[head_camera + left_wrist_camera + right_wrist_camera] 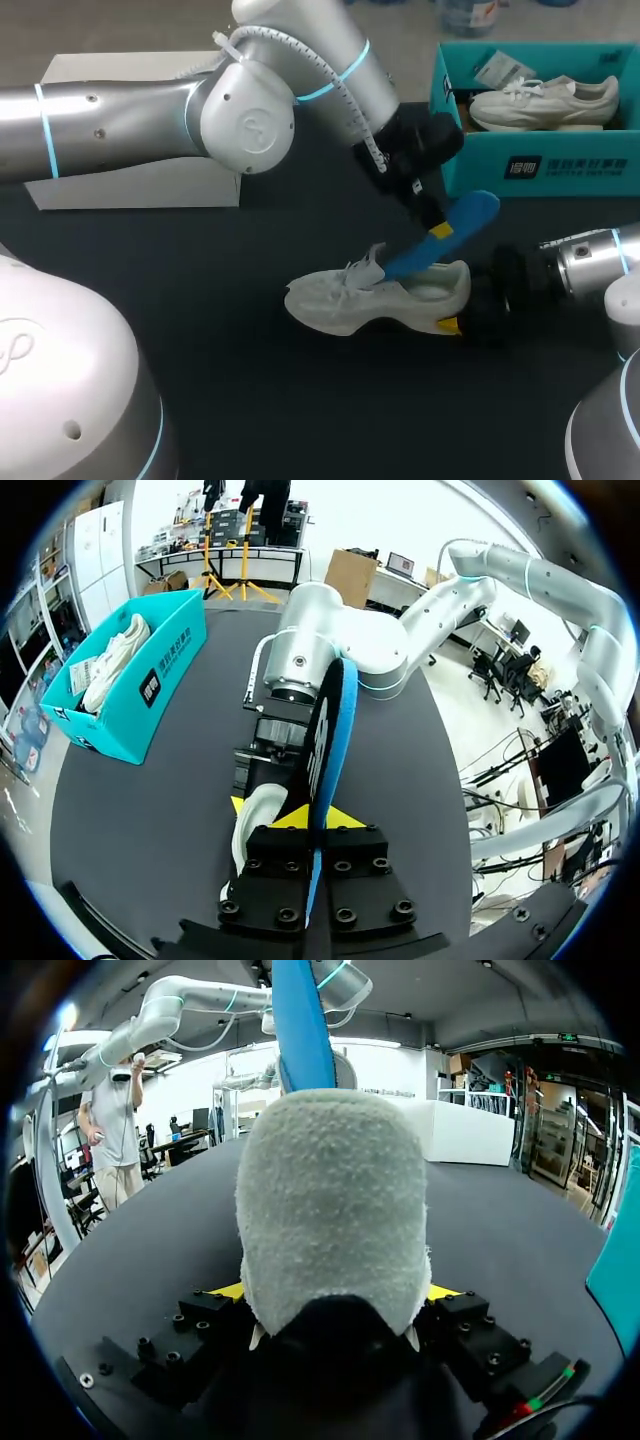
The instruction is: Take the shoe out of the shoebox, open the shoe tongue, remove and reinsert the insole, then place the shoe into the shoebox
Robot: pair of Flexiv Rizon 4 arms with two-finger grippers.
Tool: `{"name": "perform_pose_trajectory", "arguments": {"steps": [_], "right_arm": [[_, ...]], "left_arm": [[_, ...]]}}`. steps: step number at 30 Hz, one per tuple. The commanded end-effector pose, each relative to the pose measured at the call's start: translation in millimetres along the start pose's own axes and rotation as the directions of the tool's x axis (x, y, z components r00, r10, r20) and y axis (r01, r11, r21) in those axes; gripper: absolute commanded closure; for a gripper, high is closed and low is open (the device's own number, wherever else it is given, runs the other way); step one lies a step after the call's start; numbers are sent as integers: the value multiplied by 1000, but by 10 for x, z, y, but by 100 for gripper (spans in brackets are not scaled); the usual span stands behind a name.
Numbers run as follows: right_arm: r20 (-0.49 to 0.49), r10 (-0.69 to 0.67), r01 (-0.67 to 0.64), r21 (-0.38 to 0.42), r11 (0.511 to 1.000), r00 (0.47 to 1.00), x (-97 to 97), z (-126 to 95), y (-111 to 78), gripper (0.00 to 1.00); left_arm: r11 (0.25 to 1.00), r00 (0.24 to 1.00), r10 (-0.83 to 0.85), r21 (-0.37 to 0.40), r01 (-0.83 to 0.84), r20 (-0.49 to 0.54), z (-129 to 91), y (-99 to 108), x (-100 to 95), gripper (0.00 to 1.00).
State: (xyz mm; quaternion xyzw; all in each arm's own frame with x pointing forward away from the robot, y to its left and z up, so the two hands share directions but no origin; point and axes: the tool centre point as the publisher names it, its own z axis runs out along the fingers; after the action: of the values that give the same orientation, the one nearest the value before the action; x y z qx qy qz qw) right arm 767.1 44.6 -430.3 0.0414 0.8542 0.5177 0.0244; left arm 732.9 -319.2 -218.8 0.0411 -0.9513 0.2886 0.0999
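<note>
A white shoe (375, 298) lies on its sole on the dark table, toe pointing left. My right gripper (458, 310) comes in from the right and is shut on its heel (335, 1210), a yellow tip against each side. My left gripper (437, 228) hangs above the shoe's heel end, shut on the blue insole (462, 218). The insole slants down, its lower end inside the shoe's opening by the raised tongue. In the left wrist view the insole (335, 720) stands edge-on between the fingers of the left gripper (300, 815). Behind the heel the insole (300, 1030) rises.
The teal shoebox (540, 165) stands at the back right with a second white shoe (545, 100) inside it. A white box (140, 185) sits at the back left under my left arm. The shoebox (130, 670) also shows in the left wrist view.
</note>
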Motion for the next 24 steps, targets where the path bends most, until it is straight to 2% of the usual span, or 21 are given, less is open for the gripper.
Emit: {"name": "perform_pose_trajectory", "arguments": {"steps": [1, 13, 18, 24], "right_arm": [[1, 0, 0, 3, 1000, 1000, 12, 11, -14, 100], [1, 0, 0, 3, 1000, 1000, 12, 11, -14, 100], [1, 0, 0, 3, 1000, 1000, 12, 11, -14, 100], [1, 0, 0, 3, 1000, 1000, 12, 11, -14, 100]], "left_arm": [[1000, 999, -13, -27, 12, -41, 150, -147, -79, 100], [996, 992, -1, 90, 13, -130, -177, -489, 154, 100], [991, 991, 4, 135, 14, -132, -352, -555, 305, 100], [991, 991, 4, 135, 14, -132, -352, -555, 305, 100]]}}
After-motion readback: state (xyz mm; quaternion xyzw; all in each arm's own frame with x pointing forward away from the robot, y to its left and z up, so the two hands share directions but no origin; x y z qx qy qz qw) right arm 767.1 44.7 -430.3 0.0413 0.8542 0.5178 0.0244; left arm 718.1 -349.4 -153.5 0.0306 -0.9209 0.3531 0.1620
